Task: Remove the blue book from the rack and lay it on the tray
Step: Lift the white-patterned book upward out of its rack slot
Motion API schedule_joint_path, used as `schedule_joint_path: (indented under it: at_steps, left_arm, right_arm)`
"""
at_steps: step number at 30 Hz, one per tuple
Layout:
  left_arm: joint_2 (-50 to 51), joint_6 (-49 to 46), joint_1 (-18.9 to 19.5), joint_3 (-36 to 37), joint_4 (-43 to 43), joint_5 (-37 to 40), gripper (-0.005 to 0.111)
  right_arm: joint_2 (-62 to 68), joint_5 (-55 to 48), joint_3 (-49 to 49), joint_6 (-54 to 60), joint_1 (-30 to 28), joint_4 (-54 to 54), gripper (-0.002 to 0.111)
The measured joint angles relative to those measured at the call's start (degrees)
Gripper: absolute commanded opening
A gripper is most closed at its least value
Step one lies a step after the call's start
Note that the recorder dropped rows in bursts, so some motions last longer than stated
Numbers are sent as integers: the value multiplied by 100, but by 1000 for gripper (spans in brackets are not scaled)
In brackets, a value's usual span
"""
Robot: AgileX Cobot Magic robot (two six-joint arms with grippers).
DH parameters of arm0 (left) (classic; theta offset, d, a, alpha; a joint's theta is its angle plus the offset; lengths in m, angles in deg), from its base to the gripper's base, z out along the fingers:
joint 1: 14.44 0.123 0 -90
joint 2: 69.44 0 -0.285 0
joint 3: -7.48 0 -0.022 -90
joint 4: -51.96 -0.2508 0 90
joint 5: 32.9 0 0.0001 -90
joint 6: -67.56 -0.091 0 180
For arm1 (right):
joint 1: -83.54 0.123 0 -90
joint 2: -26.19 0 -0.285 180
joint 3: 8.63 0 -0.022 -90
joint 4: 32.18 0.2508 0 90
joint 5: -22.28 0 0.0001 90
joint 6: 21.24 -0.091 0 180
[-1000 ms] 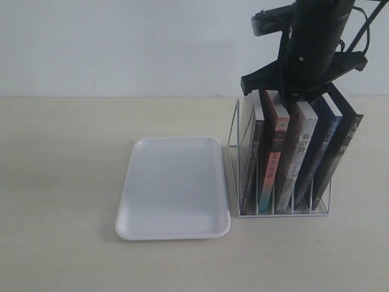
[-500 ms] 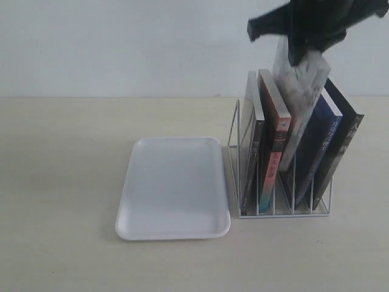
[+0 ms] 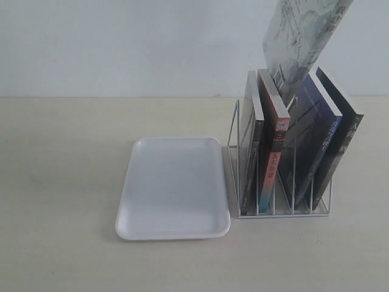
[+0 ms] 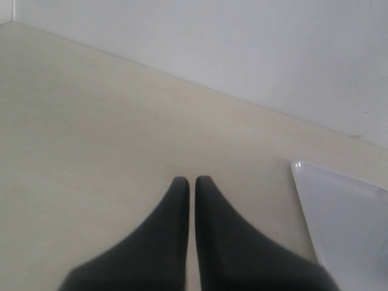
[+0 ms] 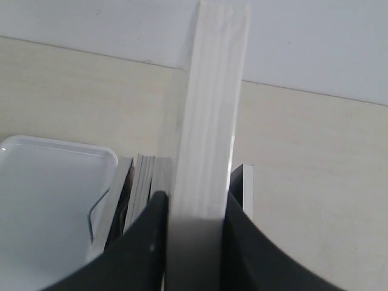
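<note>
The blue book [image 3: 311,131] stands leaning in the white wire rack [image 3: 234,131], in a slot towards its right end. My right gripper [image 5: 195,201] is shut on a different book, the pale book [image 3: 304,36], and holds it tilted above the rack. In the right wrist view its white page edge [image 5: 212,109] fills the gap between the fingers. That gripper is above the top of the exterior view. The white tray [image 3: 173,185] lies bare just left of the rack. My left gripper [image 4: 192,180] is shut on nothing, over the table beside a tray corner [image 4: 339,212].
A black book [image 3: 345,131] leans at the rack's right end. A red-spined book [image 3: 275,149] and a dark book [image 3: 254,137] stand at its left. The slot under the lifted pale book is vacant. A pale wall runs behind the table.
The right gripper has risen out of the exterior view, drawing the pale book up out of its slot. The blue book, the other books and the tray have stayed put.
</note>
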Motion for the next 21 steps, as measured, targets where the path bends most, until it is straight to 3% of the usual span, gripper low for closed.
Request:
schedule_joint_path:
  at_steps: [21]
  left_arm:
    - [0, 0, 0, 0, 0, 0, 4]
  right_arm:
    - [0, -11, 0, 135, -10, 59, 0]
